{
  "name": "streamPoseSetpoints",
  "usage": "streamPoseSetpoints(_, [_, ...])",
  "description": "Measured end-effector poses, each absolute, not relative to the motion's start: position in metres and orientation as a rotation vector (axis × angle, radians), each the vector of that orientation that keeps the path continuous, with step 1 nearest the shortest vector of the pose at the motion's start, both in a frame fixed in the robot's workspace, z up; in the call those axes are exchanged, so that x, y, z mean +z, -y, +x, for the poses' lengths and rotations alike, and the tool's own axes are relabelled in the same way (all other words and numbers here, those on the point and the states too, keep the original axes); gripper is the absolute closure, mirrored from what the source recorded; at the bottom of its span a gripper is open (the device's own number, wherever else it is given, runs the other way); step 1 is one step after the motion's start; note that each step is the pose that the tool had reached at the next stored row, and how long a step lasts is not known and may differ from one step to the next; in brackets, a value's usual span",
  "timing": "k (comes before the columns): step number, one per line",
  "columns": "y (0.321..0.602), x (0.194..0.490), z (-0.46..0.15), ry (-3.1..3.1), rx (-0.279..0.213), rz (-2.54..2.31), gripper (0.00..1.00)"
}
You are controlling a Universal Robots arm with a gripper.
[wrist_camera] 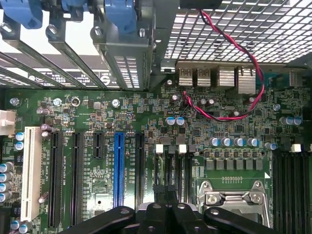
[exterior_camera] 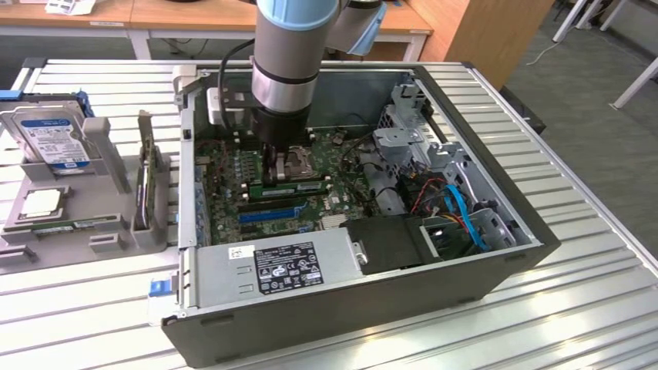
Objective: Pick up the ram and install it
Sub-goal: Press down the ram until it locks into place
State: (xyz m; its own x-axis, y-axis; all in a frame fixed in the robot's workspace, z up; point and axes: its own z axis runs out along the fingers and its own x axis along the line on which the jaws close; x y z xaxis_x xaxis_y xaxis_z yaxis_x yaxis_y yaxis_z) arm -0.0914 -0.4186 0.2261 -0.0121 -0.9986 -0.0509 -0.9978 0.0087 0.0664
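Observation:
The ram (exterior_camera: 293, 187), a thin green stick with black chips, lies along the motherboard inside the open computer case (exterior_camera: 494, 131). It is just in front of the processor socket (exterior_camera: 298, 158). My gripper (exterior_camera: 273, 176) points straight down with its tip at the stick's end nearer the exterior view's left. Whether it touches the stick I cannot tell. In the wrist view my gripper (wrist_camera: 165, 212) has its black fingers (wrist_camera: 152, 214) together. They hang over a pair of memory slots (wrist_camera: 171, 168) with white latches.
A blue expansion slot (wrist_camera: 118, 165) runs beside the memory slots. The grey power supply (exterior_camera: 288, 266) fills the case's near side, with cables and drive cages at the exterior view's right. A grey tray (exterior_camera: 113, 231) outside the case holds a hard drive (exterior_camera: 52, 139), a silver processor (exterior_camera: 41, 202) and another green stick (exterior_camera: 74, 225).

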Motion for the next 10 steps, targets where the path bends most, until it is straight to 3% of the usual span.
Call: streamPoseSetpoints(10, [0.4186, 0.2256, -0.0914, 2.224, -0.13, 2.201, 0.9])
